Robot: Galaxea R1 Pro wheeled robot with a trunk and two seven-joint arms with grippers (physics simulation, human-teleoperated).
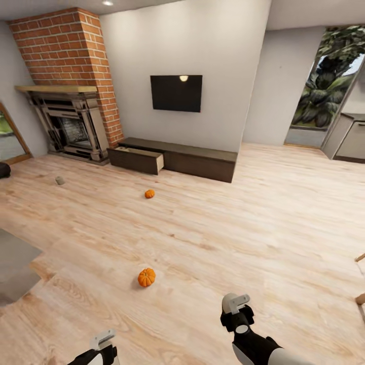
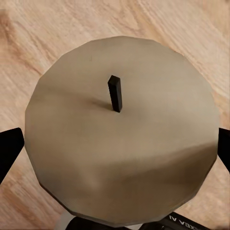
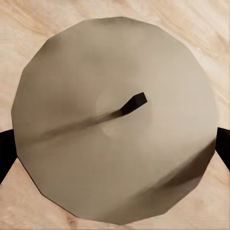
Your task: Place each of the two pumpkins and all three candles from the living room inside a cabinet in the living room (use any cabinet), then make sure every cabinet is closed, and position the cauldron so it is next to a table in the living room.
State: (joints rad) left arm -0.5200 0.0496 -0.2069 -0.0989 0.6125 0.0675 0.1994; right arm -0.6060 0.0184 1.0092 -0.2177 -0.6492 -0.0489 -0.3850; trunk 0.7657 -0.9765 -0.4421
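Note:
A tan candle (image 2: 143, 124) with a dark wick sits between the black fingers (image 2: 8, 151) of my left gripper (image 1: 104, 338), which is shut on it. My right gripper (image 1: 236, 302) is shut on another candle (image 3: 96, 143), with the floor behind it. On the floor lie a near pumpkin (image 1: 146, 277), just ahead of both grippers, and a far pumpkin (image 1: 149, 193). A small grey-tan candle (image 1: 60, 180) lies far left. The long dark cabinet (image 1: 203, 161) stands under the TV with its left drawer (image 1: 137, 159) pulled open. The black cauldron (image 1: 3, 170) peeks in at the left edge.
A brick fireplace (image 1: 71, 126) stands left of the cabinet. The pale grey corner of the table (image 1: 15, 261) juts in at the left. A wooden furniture edge (image 1: 360, 296) shows at the right. Wide bare wooden floor lies between me and the cabinet.

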